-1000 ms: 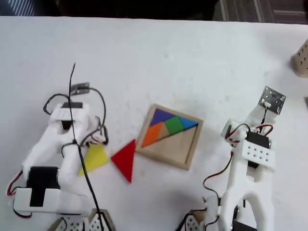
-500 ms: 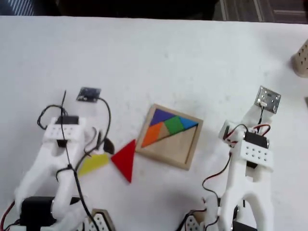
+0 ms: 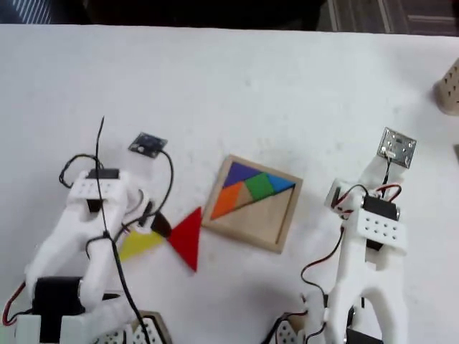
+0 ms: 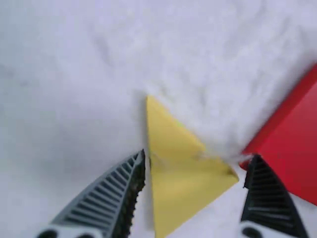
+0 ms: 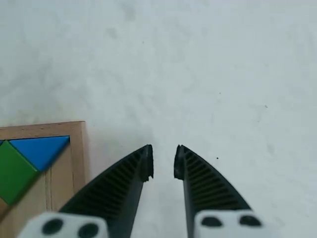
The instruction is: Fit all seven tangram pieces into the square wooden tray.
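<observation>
**Two tangram pieces lie outside the tray as the left claw straddles the yellow one**

On the white table (image 3: pixel 287 86), the square wooden tray (image 3: pixel 280 236) sits turned at an angle between the two arms. Its far half is packed with colour: a purple piece (image 3: pixel 240 172) in the top corner, an orange piece (image 3: pixel 227 201) below it, a green square (image 3: pixel 259 186) in the middle and a blue triangle (image 3: pixel 282 183) against the far right rim. The near half shows bare wood.

The red triangle (image 3: pixel 186 236) lies flat on the table just beside the tray's left corner. The yellow triangle (image 3: pixel 140 244) lies flat just left of the red one, close to it.

The left gripper (image 4: pixel 195 171) is down at the table with its jaws wide apart, one finger on each side of the yellow triangle. In the left wrist view one ribbed fingertip (image 4: pixel 133 173) is just beside a long edge of that piece. The other sits at the piece's opposite corner, close against the edge of the red triangle. The jaws are not closed on anything.

The right gripper (image 5: pixel 163 158) hangs over bare table just off the tray's right side, well apart from both loose pieces. Its jaws are narrowly parted and hold nothing. The tray's corner with the blue triangle and the green square shows beside it in the right wrist view.

A pale block drilled with holes (image 3: pixel 448 89) stands at the table's far right edge.
</observation>
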